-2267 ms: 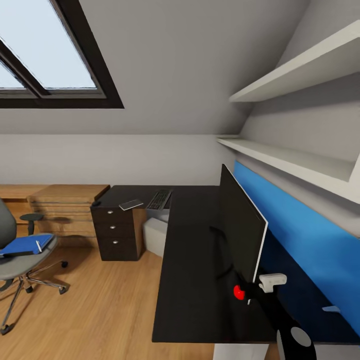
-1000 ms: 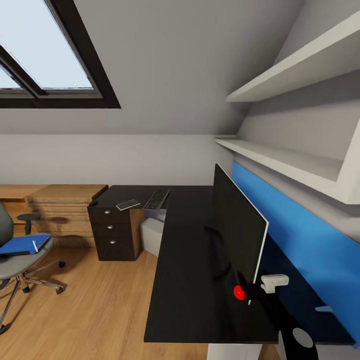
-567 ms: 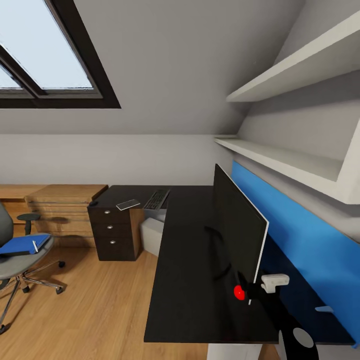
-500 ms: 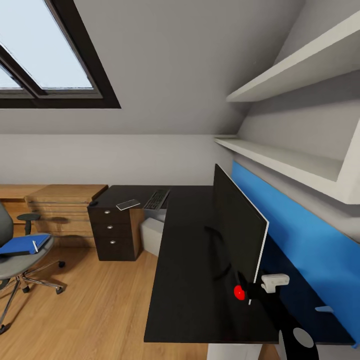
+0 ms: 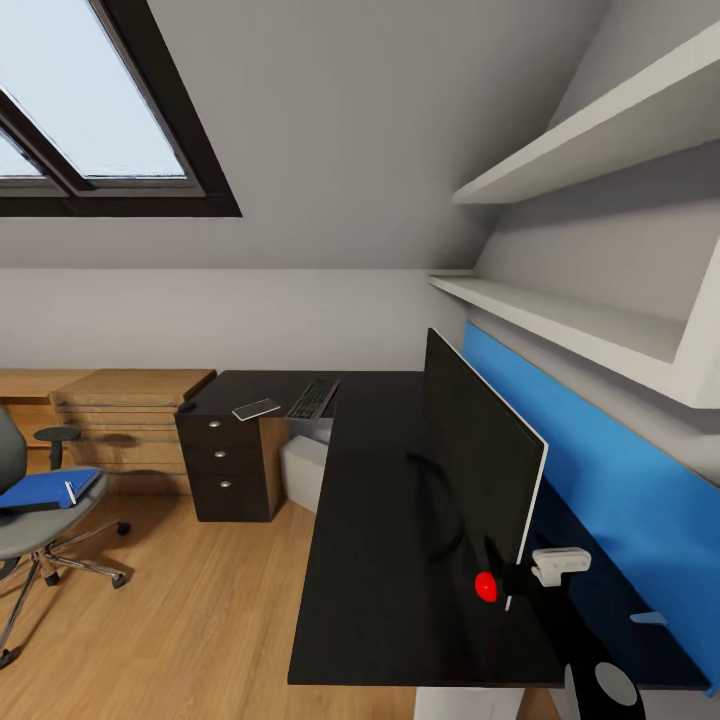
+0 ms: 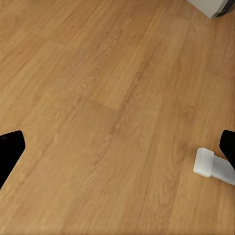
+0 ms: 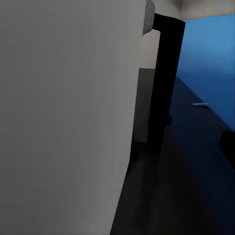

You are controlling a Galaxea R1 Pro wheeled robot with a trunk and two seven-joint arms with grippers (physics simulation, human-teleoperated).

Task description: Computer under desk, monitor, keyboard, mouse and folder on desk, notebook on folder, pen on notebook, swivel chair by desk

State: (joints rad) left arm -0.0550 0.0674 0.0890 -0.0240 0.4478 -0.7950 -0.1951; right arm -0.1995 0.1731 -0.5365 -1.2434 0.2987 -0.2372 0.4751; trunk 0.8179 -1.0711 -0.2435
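Note:
The monitor [image 5: 480, 455] stands edge-on along the right part of the black desk [image 5: 370, 570]. My right gripper [image 5: 515, 582] is open astride its near lower corner; its pale back [image 7: 63, 117] looms close in the right wrist view. At the desk's far end lie the keyboard [image 5: 316, 398], the notebook [image 5: 257, 409] and the mouse [image 5: 187, 407]. The computer [image 5: 305, 470] sits under the desk. On the swivel chair [image 5: 25, 525] at far left lies the blue folder [image 5: 40, 488] with the pen [image 5: 70, 492] on it. My left gripper [image 6: 117, 152] hangs open over the wood floor.
A light wooden drawer chest [image 5: 125, 420] stands left of the desk's dark drawers [image 5: 228, 465]. A long blue wall panel [image 5: 610, 480] runs behind the monitor, with white shelves [image 5: 570, 320] above. Open wood floor [image 5: 190, 620] lies between chair and desk.
The camera shifted slightly at first. In the last half second the monitor's near end swung a little to the right and nearer, and my right gripper moved with it.

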